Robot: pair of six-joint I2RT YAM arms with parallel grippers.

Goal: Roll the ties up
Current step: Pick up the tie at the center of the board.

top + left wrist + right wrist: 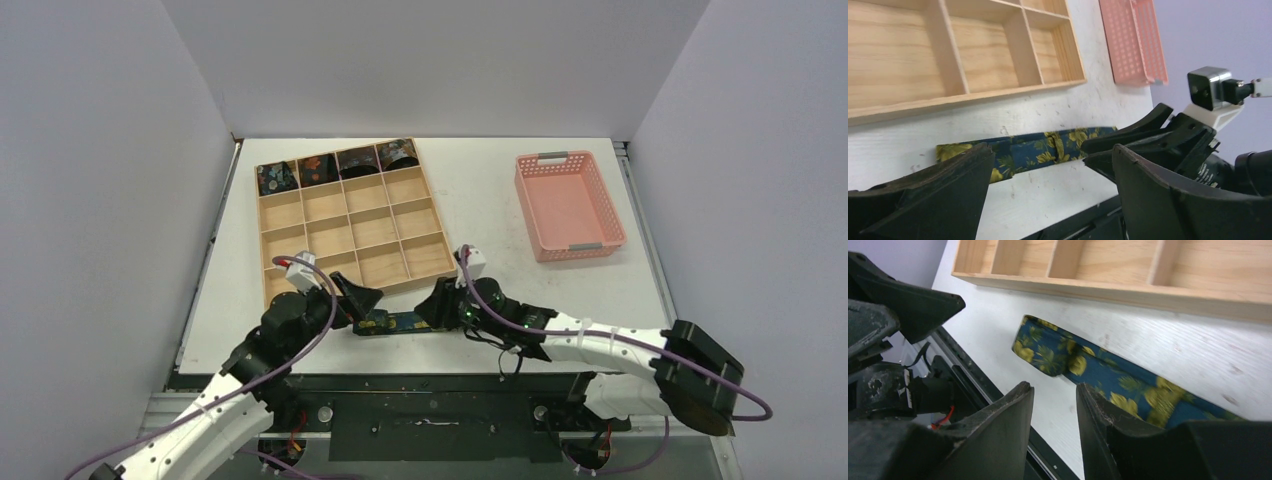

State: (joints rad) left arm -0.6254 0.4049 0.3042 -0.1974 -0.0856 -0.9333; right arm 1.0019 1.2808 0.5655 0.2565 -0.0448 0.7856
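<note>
One flat tie point(400, 322), dark navy with yellow flowers, lies along the table's near edge. It also shows in the left wrist view point(1033, 150) and the right wrist view point(1088, 362). My left gripper point(365, 300) is open wide at the tie's left end point(1053, 150), with nothing between its jaws. My right gripper point(432, 305) is open with a narrower gap point(1054, 387), low over the tie's right part and not gripping it. Several rolled ties point(318, 168) sit in the back row of the wooden tray point(438, 215).
The wooden tray's front wall point(973, 95) stands just behind the flat tie. An empty pink basket point(565, 205) sits at the back right. The table's front edge and a dark rail run right below the tie. The two grippers face each other closely.
</note>
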